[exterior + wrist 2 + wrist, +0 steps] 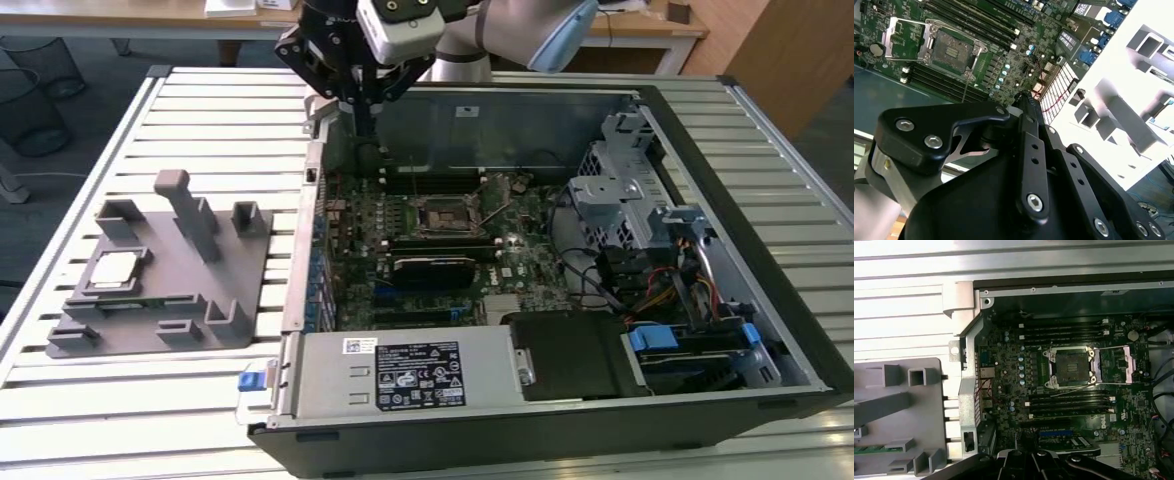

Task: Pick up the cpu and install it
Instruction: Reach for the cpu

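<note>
Grey holder tray (924,412) fully on the table

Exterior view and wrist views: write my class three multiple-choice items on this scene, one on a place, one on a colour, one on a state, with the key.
1. The cpu lies: A in the socket; B on the tray; C on the floor.
2. The tray is: A grey; B red; C yellow.
3. The socket is: A under a cooler; B open and empty; C holding a chip.
Key: 1 B, it rests on the tray at the exterior view's left; 2 A, its plastic shows grey; 3 B, in the first wrist view its plate is swung aside, nothing inside.
</note>
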`<move>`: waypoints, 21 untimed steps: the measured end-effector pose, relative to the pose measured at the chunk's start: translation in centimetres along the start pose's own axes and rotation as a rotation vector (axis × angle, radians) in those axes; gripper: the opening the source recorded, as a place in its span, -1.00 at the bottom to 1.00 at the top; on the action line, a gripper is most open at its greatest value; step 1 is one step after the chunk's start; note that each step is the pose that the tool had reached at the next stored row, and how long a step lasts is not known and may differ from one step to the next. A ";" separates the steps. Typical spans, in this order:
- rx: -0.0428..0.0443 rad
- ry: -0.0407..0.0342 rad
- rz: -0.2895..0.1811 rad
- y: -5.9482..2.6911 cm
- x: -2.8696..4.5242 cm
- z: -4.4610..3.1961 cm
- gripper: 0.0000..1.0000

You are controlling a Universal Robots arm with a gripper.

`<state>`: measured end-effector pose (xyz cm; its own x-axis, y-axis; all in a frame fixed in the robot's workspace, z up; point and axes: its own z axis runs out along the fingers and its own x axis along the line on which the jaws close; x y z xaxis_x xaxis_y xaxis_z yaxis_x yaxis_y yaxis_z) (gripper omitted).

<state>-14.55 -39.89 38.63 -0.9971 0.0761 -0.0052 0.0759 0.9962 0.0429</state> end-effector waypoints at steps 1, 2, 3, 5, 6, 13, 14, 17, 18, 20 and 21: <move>0.0001 0.0005 0.000 0.00 0.02 0.01 -0.79; 0.0001 0.0008 0.000 0.00 0.05 0.02 -0.79; 0.0001 0.0011 0.000 -0.01 0.08 0.04 -0.79; 0.0001 0.0017 0.000 -0.01 0.13 0.07 -0.79; 0.0001 0.0020 0.000 -0.01 0.15 0.08 -0.79; 0.0003 0.0043 0.000 -0.03 0.31 0.16 -0.79; 0.0004 0.0046 0.000 -0.03 0.33 0.17 -0.79; 0.0004 0.0056 0.000 -0.04 0.41 0.22 -0.79; 0.0005 0.0059 0.000 -0.04 0.45 0.24 -0.79; 0.0004 0.0066 0.000 -0.06 0.54 0.27 -0.79; 0.0006 0.0070 0.000 -0.06 0.59 0.28 -0.79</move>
<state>-15.13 -39.89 38.34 -0.9971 0.0763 0.0018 0.0763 0.9962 0.0423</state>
